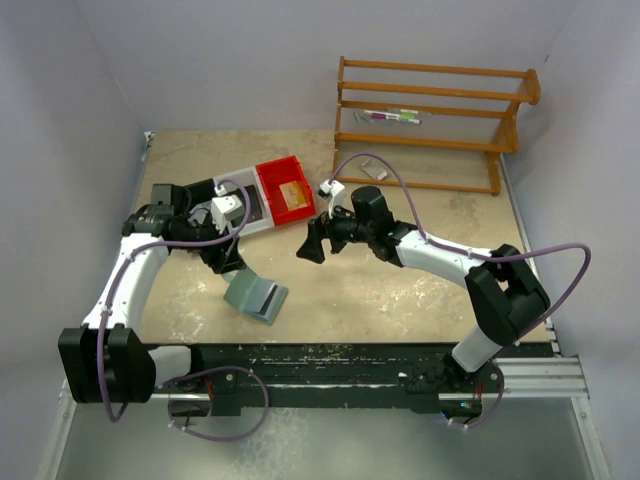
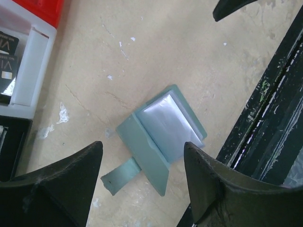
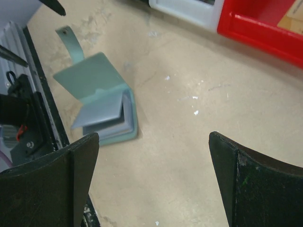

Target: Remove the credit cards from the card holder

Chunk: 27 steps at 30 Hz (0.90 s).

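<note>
The grey-green card holder (image 1: 255, 296) lies open on the table near the front edge, its flap raised and its strap (image 2: 120, 175) trailing. Pale blue-grey flat leaves (image 3: 103, 111) show inside it; I cannot tell whether they are the credit cards or sleeves. My left gripper (image 1: 228, 262) hovers just above and behind the card holder (image 2: 161, 135), jaws open and empty, a finger on either side of it in the left wrist view. My right gripper (image 1: 312, 242) stands wide open over bare table, to the right of the card holder (image 3: 102, 90), with nothing between its fingers.
A white bin (image 1: 240, 208) and a red bin (image 1: 286, 186) sit side by side behind the left gripper; dark cards (image 2: 6, 61) lie in the white bin. A wooden rack (image 1: 430, 110) stands at the back right. The black rail (image 1: 350, 360) runs along the near edge.
</note>
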Tool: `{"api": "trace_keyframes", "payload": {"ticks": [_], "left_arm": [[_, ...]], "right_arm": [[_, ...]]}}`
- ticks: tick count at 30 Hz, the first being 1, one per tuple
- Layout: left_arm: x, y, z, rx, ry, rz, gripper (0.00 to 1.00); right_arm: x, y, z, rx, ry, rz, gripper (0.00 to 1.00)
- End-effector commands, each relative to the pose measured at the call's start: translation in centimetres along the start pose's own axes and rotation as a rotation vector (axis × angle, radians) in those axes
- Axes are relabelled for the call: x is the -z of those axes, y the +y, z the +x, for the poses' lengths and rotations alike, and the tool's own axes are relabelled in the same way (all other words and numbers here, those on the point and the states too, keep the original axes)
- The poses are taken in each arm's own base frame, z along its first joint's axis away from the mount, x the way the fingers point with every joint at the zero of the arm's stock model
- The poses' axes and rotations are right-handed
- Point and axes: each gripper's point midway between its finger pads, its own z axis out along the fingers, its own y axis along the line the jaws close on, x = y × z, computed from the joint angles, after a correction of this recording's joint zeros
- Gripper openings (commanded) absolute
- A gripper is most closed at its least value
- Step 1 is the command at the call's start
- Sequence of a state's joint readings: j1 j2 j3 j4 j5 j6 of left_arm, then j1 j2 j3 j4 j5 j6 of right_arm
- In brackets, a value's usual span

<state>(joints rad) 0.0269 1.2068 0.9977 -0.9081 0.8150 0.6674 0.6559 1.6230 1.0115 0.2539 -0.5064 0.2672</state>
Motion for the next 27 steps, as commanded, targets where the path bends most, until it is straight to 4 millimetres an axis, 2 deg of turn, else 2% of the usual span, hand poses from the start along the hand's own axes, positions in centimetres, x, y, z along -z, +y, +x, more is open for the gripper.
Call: {"api": "trace_keyframes", "payload": {"ticks": [1,5,8,11,17,18,22,25,27], "left_arm": [[-1.1,1.1,1.1,0.037,0.092,-0.018,0.74],[-2.9,1.2,3.6,0.069,0.226,0.014,0.74],[-4.3,1.7,5.0,0.093,0.304,0.017,0.68],[-5.2,2.2,5.4,0.109,0.341,0.006,0.6],[-5.5,2.2,5.0,0.091,0.327,-0.006,0.55],[-5.5,2.1,5.1,0.09,0.329,0.003,0.5],[-5.7,1.1,5.6,0.104,0.355,0.077,0.19],[-5.9,0.3,5.6,0.129,0.361,0.135,0.11],[-5.9,-0.1,5.1,0.128,0.341,0.161,0.02]], "right_arm": [[1.0,1.1,-2.8,0.112,-0.144,-0.006,0.99],[1.3,0.8,-2.4,0.109,-0.152,0.013,0.99],[1.8,0.9,-2.5,0.109,-0.175,0.02,0.99],[2.5,1.4,-2.8,0.115,-0.195,0.014,0.98],[2.9,2.5,-2.8,0.104,-0.19,-0.031,0.95],[2.9,2.6,-2.7,0.1,-0.189,-0.038,0.94],[2.6,3.3,-2.2,0.095,-0.169,-0.089,0.94],[2.3,4.6,-1.1,0.074,-0.119,-0.185,0.98],[2.1,4.7,-0.3,0.074,-0.086,-0.221,1.0]]}}
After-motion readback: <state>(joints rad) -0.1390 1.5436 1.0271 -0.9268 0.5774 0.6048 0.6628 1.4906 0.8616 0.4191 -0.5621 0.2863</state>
